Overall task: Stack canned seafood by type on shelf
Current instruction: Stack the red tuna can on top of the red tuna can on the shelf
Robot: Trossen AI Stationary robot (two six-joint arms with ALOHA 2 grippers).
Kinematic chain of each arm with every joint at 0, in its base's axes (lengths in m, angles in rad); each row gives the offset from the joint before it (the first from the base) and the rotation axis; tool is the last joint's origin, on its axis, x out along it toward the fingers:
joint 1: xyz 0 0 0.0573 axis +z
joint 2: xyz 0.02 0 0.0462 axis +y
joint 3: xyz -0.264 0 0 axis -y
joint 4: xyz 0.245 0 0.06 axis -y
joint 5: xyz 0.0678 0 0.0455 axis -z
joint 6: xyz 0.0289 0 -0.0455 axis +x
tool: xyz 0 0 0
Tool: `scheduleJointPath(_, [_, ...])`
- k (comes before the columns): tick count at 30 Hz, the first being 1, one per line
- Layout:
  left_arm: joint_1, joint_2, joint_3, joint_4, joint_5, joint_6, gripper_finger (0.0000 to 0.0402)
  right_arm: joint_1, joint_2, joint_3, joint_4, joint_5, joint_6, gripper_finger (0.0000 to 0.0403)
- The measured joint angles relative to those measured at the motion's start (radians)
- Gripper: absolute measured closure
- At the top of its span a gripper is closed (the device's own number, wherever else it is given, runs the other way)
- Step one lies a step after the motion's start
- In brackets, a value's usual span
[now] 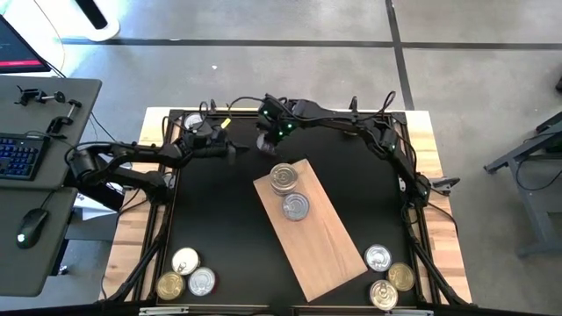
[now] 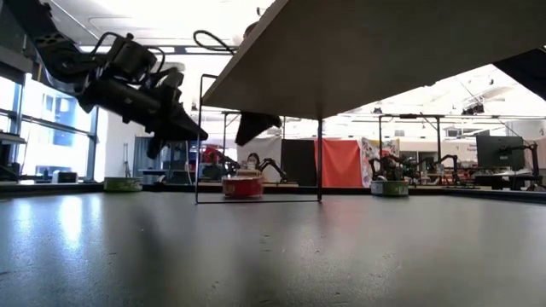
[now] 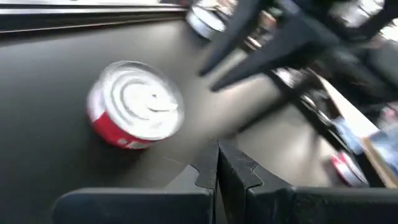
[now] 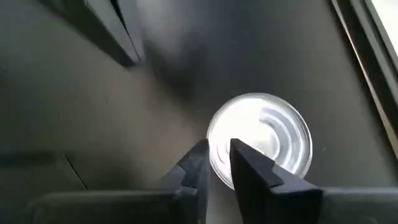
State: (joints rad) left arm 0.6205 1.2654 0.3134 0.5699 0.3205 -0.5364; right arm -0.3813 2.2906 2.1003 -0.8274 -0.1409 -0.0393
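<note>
Black table carried our wooden shelf at centre, two tins on its 11 o'clock end. Our left pincer hung closed at 10 o'clock; our right pincer stood nearly closed over a red-sided tin, grip unclear.

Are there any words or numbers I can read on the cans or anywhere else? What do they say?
None can be read.
Red-labelled can: red side band, any print too blurred to read.
Cans on the wooden shelf: plain lids, no text visible.
Cans at the table's near corners: too small to read.
Keyboard on the side desk: keys too small to read.
</note>
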Motion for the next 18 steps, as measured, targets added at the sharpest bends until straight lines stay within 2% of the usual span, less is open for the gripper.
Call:
scheduleJointPath(3, [0.007, 0.012, 0.016, -0.024, -0.020, -0.013, 0.0401, -0.028, 0.014, -0.016, 0.035, -0.026, 0.199, 0.0352])
scheduleJointPath(7, [0.008, 0.078, 0.104, -0.131, -0.020, -0.006, 0.0401, -0.061, 0.053, -0.017, 0.092, -0.038, 0.414, 0.0396])
scheduleJointPath(10, [0.011, 0.160, 0.183, -0.187, -0.024, 0.030, 0.0401, -0.071, 0.088, -0.017, 0.094, -0.046, 0.532, 0.0394])
scheduleJointPath(13, [0.017, 0.246, 0.247, -0.203, -0.036, 0.029, 0.0402, -0.080, 0.100, -0.018, 0.050, -0.047, 0.581, 0.0401])
scheduleJointPath(18, [0.017, 0.356, 0.318, -0.198, -0.008, 0.056, 0.0402, -0.084, 0.099, -0.018, -0.007, -0.034, 0.550, 0.0402])
